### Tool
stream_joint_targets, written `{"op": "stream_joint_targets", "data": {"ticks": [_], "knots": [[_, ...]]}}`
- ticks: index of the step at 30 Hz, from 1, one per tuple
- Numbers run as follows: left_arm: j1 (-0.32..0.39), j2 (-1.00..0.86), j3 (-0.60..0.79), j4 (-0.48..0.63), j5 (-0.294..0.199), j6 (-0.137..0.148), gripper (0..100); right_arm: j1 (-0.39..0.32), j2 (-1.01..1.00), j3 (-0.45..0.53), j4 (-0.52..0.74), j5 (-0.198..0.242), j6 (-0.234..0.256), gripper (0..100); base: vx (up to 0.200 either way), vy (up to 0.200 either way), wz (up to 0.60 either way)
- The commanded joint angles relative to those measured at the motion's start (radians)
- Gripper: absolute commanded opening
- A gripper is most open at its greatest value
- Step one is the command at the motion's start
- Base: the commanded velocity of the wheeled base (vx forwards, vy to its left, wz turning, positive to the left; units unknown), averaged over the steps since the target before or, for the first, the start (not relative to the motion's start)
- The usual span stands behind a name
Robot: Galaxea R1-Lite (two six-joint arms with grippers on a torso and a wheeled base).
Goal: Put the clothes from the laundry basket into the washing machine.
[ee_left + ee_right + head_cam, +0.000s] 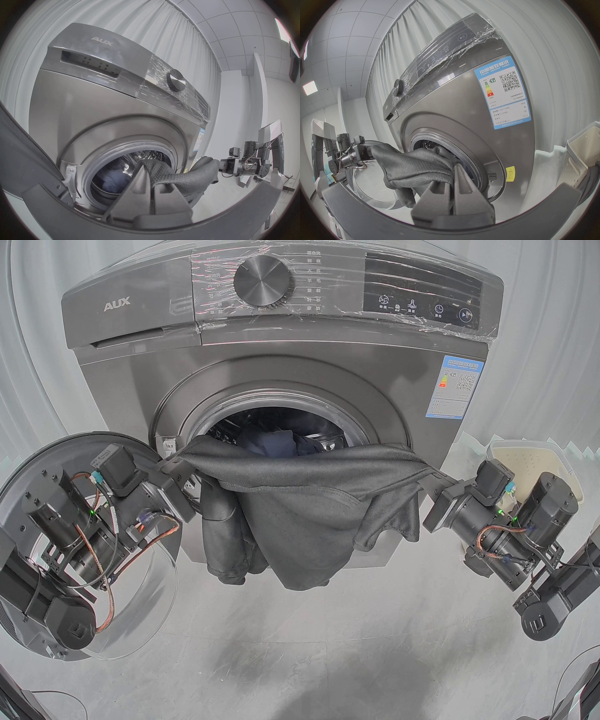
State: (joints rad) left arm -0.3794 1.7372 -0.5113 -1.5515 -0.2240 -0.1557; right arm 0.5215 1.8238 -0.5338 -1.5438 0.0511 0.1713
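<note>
A dark grey garment [306,502] hangs stretched between my two grippers in front of the washing machine [281,365] opening. My left gripper [178,465] is shut on its left end, seen close up as left gripper [151,187] pinching the fabric [175,176]. My right gripper [431,480] is shut on its right end; in the right wrist view the right gripper [453,187] clamps the garment [415,165]. The cloth's lower part sags below the drum's rim. Blue clothes [275,440] lie inside the drum [115,178].
The round glass door [94,552] stands swung open at the left, behind my left arm. A cream laundry basket [531,462] sits on the floor right of the machine, also seen as the basket [584,153]. Bare grey floor lies in front.
</note>
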Motion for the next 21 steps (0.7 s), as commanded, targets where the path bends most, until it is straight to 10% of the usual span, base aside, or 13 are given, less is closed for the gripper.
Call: {"op": "stream_joint_targets", "data": {"ticks": [1, 18, 19, 21], "knots": [[-0.032, 0.015, 0.002, 0.001, 0.002, -0.001, 0, 0.006, 0.009, 0.026, 0.001, 0.0, 0.002, 0, 0.0, 0.0, 0.0], [-0.119, 0.146, -0.066, -0.001, 0.074, 0.041, 0, 0.235, 0.247, 0.04, -0.002, -0.033, 0.039, 0, 0.0, 0.0, 0.0], [-0.119, 0.143, -0.067, -0.001, 0.075, 0.041, 0, 0.25, 0.255, 0.037, -0.002, -0.042, 0.042, 100, 0.0, 0.0, 0.0], [-0.121, 0.142, -0.07, -0.001, 0.075, 0.039, 0, 0.267, 0.265, 0.034, -0.002, -0.056, 0.045, 100, 0.0, 0.0, 0.0]]}}
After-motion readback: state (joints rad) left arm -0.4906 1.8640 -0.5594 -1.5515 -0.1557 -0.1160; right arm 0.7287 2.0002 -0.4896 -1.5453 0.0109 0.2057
